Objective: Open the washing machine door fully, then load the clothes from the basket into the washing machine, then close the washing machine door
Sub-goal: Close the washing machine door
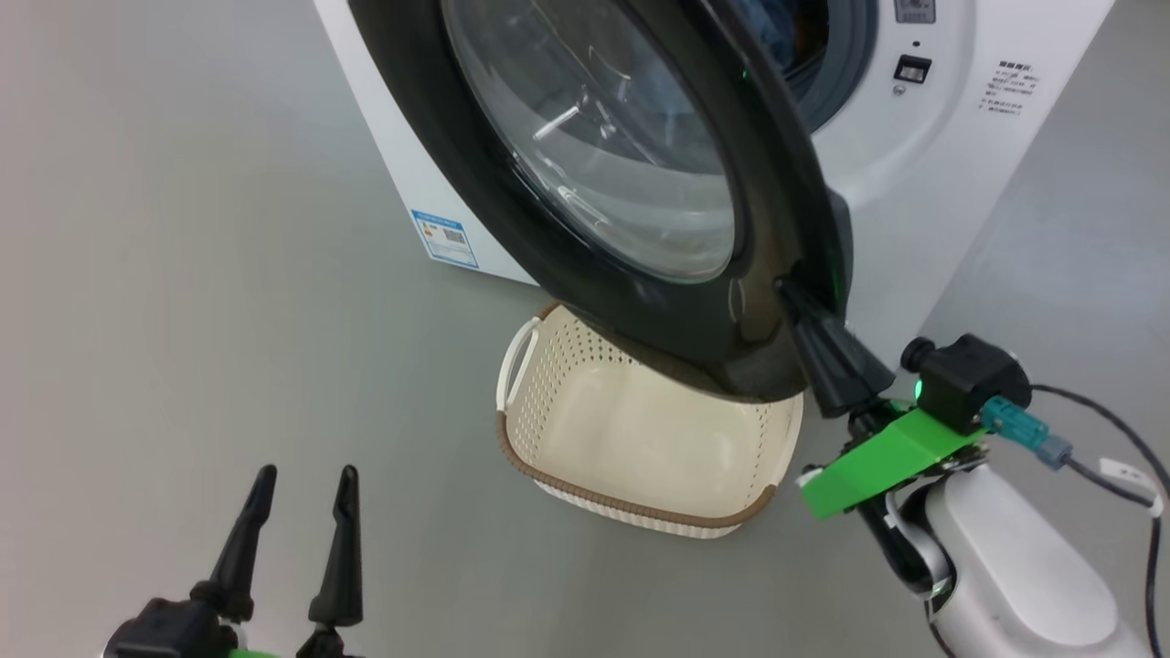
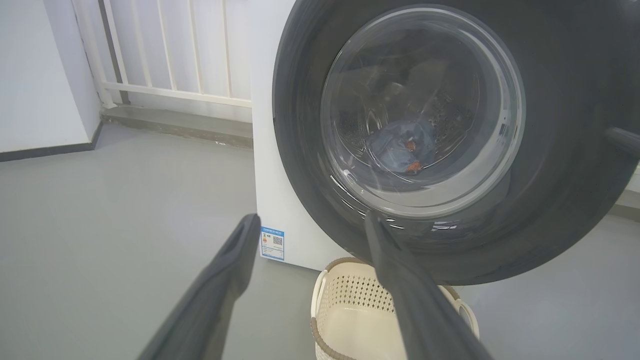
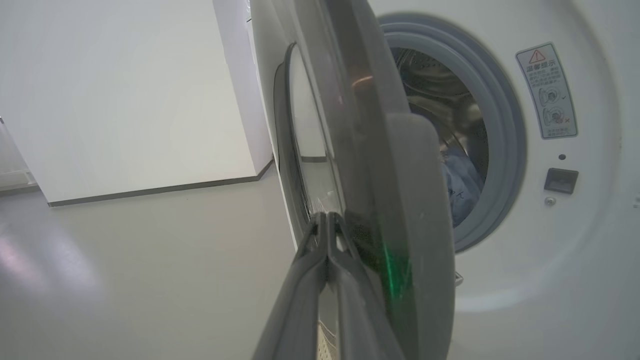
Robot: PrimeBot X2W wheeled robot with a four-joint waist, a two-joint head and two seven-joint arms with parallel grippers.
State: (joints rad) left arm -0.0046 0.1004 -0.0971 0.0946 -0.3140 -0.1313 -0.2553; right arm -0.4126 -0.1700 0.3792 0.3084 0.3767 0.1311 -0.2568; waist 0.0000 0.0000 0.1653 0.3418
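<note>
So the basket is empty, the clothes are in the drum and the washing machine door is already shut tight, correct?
No, the washing machine door is not shut: the right wrist view shows it ajar, a gap open between it and the washing machine front. The basket is empty and the clothes are in the drum, as you say.

The grey floor carries the white washing machine and, just in front of it, the cream basket, seemingly empty, though part of it is hidden.
</note>
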